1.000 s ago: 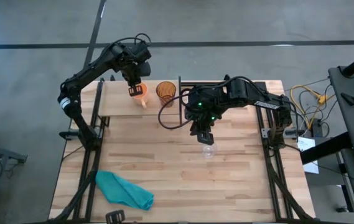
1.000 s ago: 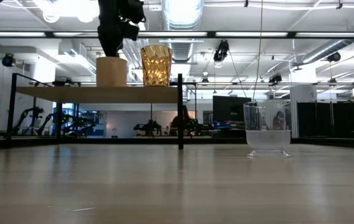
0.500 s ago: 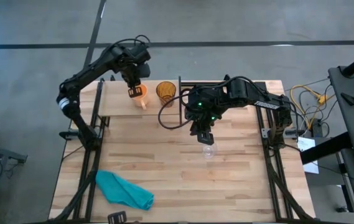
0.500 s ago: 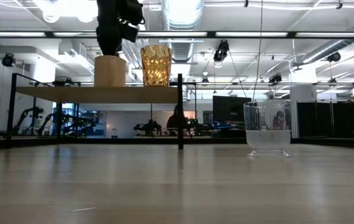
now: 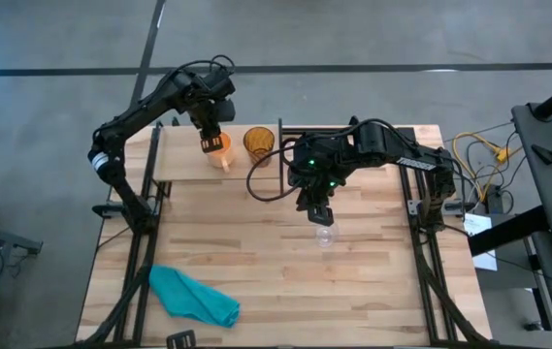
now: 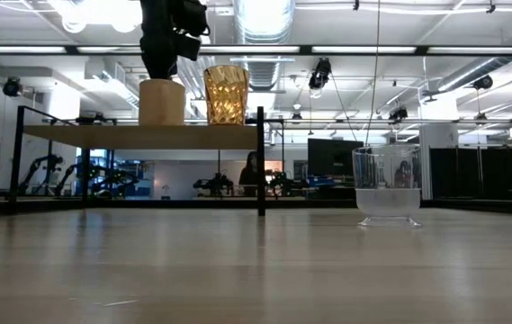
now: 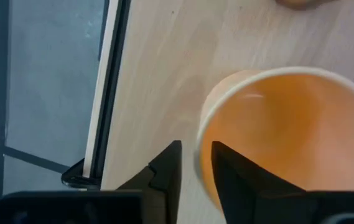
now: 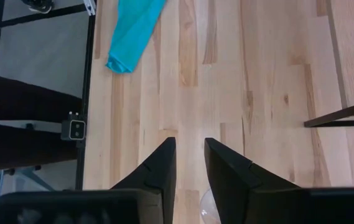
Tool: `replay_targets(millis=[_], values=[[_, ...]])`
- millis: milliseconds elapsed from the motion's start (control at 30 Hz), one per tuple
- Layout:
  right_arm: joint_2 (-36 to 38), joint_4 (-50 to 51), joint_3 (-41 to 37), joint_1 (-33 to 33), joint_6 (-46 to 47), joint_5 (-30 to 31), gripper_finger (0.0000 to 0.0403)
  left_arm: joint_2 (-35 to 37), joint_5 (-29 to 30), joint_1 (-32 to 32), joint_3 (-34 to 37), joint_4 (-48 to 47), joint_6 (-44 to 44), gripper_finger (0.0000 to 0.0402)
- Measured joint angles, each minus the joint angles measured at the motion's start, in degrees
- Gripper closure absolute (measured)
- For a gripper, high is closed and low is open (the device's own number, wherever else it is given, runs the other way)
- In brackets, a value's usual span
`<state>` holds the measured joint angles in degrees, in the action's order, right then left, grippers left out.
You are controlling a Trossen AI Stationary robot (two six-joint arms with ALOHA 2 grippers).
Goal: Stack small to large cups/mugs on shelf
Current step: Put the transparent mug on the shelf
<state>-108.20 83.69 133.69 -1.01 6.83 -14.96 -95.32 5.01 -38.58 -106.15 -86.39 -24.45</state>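
The orange mug (image 5: 218,147) stands upright on the pale shelf board (image 5: 183,163) at the table's far left, and the low view shows it there too (image 6: 161,103). The amber tumbler (image 5: 259,143) stands beside it on the shelf (image 6: 226,94). My left gripper (image 7: 195,168) comes down from above and is letting go of the mug. The tiny clear glass cup (image 5: 325,234) stands on its foot on the tabletop (image 6: 387,191). My right gripper (image 5: 319,211) hangs above the cup, just to its far side, empty, with a narrow gap between its fingers (image 8: 190,165). My left gripper is letting go of the orange mug's rim (image 7: 203,142), on the side toward the table's left. One finger (image 7: 239,177) is inside the mug and the other (image 7: 167,171) is outside. The fingers point down from above. The mug is upright with its base on the shelf board.
A teal cloth (image 5: 194,296) lies near the table's front left. Black metal rods (image 6: 261,162) carry the shelf above the tabletop. Cables and a stand (image 5: 470,165) lie off the table's right side. Bare planks lie between the cup and the cloth.
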Motion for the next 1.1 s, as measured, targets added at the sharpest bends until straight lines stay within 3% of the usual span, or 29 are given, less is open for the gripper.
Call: replay_targets(millis=[467, 633, 833, 1100], values=[[0.0, 0.2, 0.0, 0.0, 0.2, 0.0, 0.0319, 5.6, 0.2, 2.2, -2.3, 0.4, 1.3, 0.0312], [0.0, 6.8, -0.2, 0.0, -0.2, 0.6, 0.0319, 9.9, -0.5, 3.1, -2.4, 0.3, 4.7, 0.0312], [0.1, 6.3, -4.0, 0.0, 1.8, 2.1, 0.0319, 15.9, -5.4, 5.4, -2.6, 0.4, 6.8, 0.0312], [0.1, 6.3, -14.4, -0.1, 5.7, 2.0, 0.0319, 23.5, -7.1, 7.2, -2.6, 0.4, 12.2, 0.0312]])
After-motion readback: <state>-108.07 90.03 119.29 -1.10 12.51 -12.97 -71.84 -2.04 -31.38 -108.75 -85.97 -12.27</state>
